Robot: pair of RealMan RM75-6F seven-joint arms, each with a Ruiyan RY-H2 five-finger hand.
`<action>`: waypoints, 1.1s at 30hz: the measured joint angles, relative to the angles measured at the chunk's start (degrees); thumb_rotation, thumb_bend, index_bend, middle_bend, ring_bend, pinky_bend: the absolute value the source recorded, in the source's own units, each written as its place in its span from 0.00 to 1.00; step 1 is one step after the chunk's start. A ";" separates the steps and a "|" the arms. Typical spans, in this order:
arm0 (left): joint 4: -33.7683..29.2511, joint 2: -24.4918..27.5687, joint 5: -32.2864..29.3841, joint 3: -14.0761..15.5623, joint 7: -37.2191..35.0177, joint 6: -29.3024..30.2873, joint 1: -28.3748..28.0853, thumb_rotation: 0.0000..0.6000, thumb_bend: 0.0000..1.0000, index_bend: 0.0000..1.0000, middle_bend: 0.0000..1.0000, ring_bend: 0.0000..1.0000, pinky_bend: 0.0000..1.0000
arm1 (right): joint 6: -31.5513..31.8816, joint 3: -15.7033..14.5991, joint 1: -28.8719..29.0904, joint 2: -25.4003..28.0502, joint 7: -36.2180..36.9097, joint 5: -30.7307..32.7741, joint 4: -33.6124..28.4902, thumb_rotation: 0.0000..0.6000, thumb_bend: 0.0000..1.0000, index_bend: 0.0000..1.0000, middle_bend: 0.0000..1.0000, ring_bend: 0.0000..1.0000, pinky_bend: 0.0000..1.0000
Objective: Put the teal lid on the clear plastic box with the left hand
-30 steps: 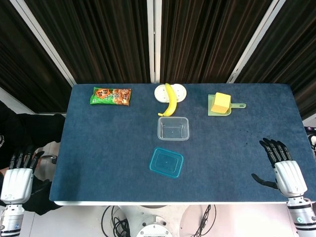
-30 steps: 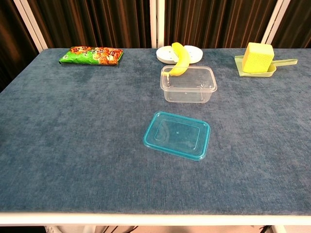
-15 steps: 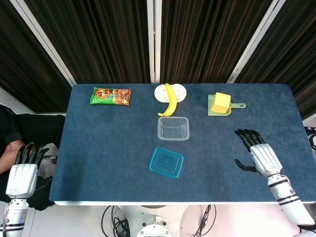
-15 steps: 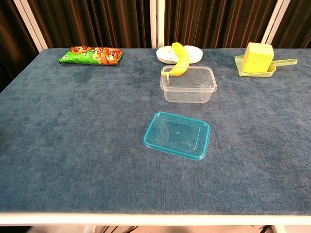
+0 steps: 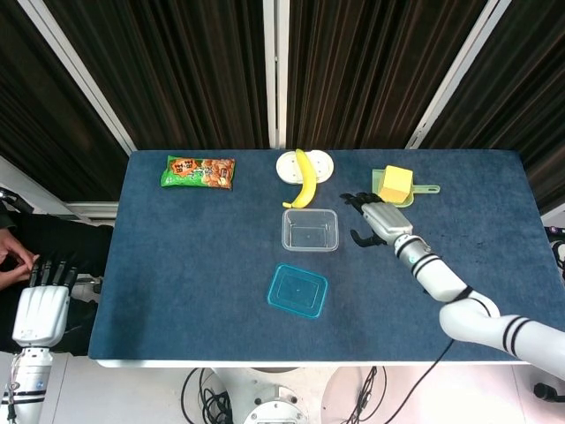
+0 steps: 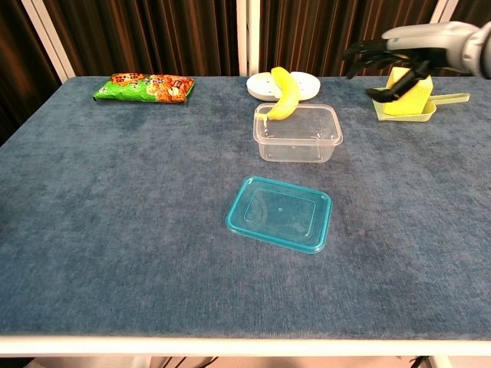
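Head view shows the left hand (image 5: pixel 41 305) off the table's left edge, beside the near-left corner, fingers straight and slightly apart, holding nothing. The teal lid (image 5: pixel 297 291) lies flat on the blue table (image 5: pixel 177 265) well to that hand's right, and the clear plastic box (image 5: pixel 310 230) sits just beyond the lid, apart from it and uncovered.

The right hand (image 5: pixel 378 218) reaches over the table with fingers spread and empty, just right of the box; the lid lies nearer the robot and to this hand's left. In the chest view this hand (image 6: pixel 383 57) hovers above the table in front of the yellow sponge (image 6: pixel 407 88) on its green tray (image 6: pixel 445 100).

A banana (image 5: pixel 305 178) rests across a white dish (image 5: pixel 288 166) beyond the box, and a snack packet (image 5: pixel 199 171) lies far beyond the left hand, toward the back edge.
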 measured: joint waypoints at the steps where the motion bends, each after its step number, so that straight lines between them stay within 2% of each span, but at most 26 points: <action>1: 0.17 -0.08 -0.18 -0.08 0.38 -0.07 -0.09 1.00 0.09 0.18 0.08 0.00 0.01 | -0.92 0.09 1.18 -1.06 -0.45 1.32 1.35 1.00 0.46 0.00 0.15 0.00 0.00; 9: 1.26 -0.82 -1.16 -0.67 1.39 -0.42 -0.78 1.00 0.09 0.18 0.08 0.00 0.01 | -6.39 -1.11 8.02 -7.30 -2.58 9.54 9.86 1.00 0.46 0.00 0.17 0.00 0.00; 14: 1.75 -1.10 -1.36 -0.68 1.23 -0.35 -0.86 1.00 0.09 0.18 0.08 0.00 0.01 | -8.27 -2.36 9.63 -8.68 -2.39 12.20 11.75 1.00 0.46 0.00 0.17 0.00 0.00; 20: 2.49 -1.50 -1.46 -0.59 0.58 -0.38 -0.95 1.00 0.09 0.18 0.08 0.00 0.01 | -9.56 -2.77 9.28 -7.37 -0.31 12.39 10.22 1.00 0.46 0.00 0.17 0.00 0.00; 33: 2.83 -1.20 1.50 0.13 -1.48 -1.15 -2.18 1.00 0.09 0.18 0.08 0.00 0.01 | -3.75 -3.58 3.56 -2.27 2.79 7.20 1.04 1.00 0.45 0.00 0.17 0.00 0.00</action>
